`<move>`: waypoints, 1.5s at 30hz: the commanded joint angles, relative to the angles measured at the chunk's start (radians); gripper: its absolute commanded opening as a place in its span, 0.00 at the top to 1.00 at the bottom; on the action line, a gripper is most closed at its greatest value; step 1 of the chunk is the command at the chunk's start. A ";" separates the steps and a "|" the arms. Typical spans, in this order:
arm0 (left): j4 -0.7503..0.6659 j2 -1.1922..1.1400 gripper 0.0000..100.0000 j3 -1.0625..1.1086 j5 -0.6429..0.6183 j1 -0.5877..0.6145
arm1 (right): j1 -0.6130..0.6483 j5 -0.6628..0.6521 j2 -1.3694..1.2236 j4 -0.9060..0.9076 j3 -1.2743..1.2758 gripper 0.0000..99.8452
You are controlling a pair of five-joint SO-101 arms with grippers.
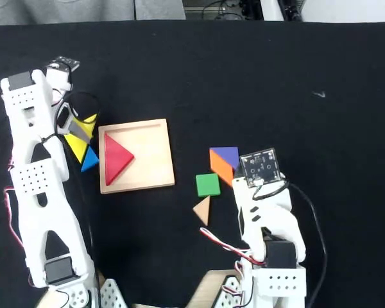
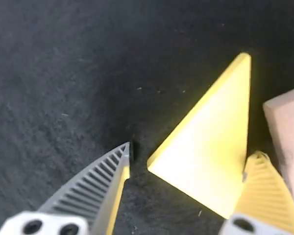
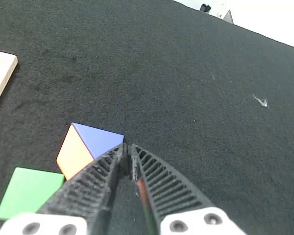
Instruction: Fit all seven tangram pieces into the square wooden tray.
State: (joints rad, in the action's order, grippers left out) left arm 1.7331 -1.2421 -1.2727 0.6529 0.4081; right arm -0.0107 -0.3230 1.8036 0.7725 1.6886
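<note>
Near the table's left edge: left end effector (image 2: 192, 149), fingers apart, straddling a flat yellow triangular piece (image 2: 210, 142) just beside the square wooden tray (image 1: 153, 151). Inside the tray's left half: a large red triangle (image 1: 117, 157). Right of the tray: green square (image 1: 208, 184), orange parallelogram (image 1: 222, 168). Over these: right end effector (image 3: 127, 149), fingers pressed together.

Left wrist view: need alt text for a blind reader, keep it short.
The left gripper, open, brackets a yellow triangle lying flat on the black table cover. A corner of the wooden tray sits close beside the triangle.
</note>
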 commanded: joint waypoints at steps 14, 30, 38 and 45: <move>0.028 0.009 0.80 0.062 -0.092 -0.015 | 0.014 -0.008 0.084 0.002 -0.004 0.99; 0.028 0.298 0.80 0.337 -0.147 -0.130 | 0.014 -0.008 0.084 0.002 -0.004 0.99; 0.026 0.453 0.80 0.456 -0.233 -0.200 | 0.014 -0.008 0.084 0.002 -0.004 0.99; 0.028 0.480 0.80 0.458 -0.307 -0.228 | 0.014 -0.008 0.084 0.002 -0.004 0.99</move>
State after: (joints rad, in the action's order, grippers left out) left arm 1.7484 -0.8324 -0.8109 0.3936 0.2117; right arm -0.0107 -0.3230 1.8036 0.7725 1.6886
